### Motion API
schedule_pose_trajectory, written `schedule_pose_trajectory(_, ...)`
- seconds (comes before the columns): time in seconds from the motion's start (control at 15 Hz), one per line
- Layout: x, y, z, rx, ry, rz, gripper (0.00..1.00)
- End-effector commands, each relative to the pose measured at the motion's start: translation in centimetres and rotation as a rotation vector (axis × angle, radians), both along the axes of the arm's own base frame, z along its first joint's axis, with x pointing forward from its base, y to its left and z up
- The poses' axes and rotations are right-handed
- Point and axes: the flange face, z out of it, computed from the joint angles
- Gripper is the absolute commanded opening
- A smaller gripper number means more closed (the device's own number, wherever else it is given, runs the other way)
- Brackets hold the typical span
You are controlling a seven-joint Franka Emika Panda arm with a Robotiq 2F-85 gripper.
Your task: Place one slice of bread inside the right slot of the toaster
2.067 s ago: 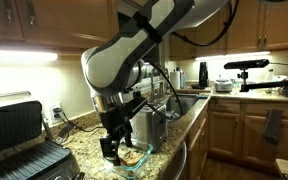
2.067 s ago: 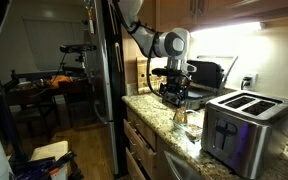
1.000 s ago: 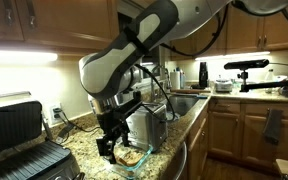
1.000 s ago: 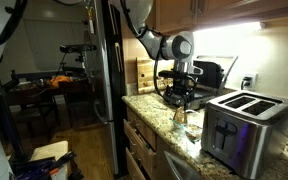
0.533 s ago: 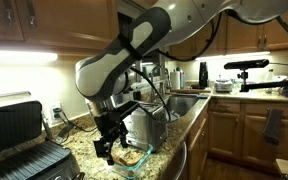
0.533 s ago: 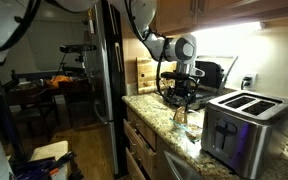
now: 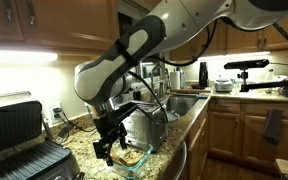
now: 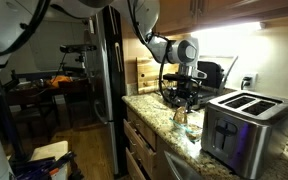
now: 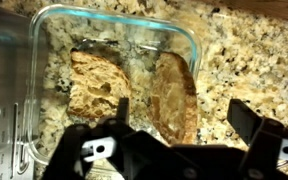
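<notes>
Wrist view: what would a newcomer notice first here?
A clear glass container on the granite counter holds a pale slice and a browner slice of bread. The open tool hangs right above them. In an exterior view, the steel toaster stands on the same counter.

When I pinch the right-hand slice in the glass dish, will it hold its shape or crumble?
Probably light and fairly stiff: the slice shows a browned crust. Its surface looks porous, so squeezing hard may crush it.
</notes>
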Motion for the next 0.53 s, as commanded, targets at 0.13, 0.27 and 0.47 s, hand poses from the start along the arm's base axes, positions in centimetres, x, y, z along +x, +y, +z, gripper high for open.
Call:
schedule_pose_trajectory(0.13,0.56,-0.16,0.53,-0.016,0.007,-0.026,0.6)
schedule_pose_trajectory(0.27,0.67,-0.17,0.61,-0.016,0.005,-0.027,0.46)
schedule_pose_trajectory(0.47,0.77,-0.28,0.74,-0.017,0.003,-0.03,0.28)
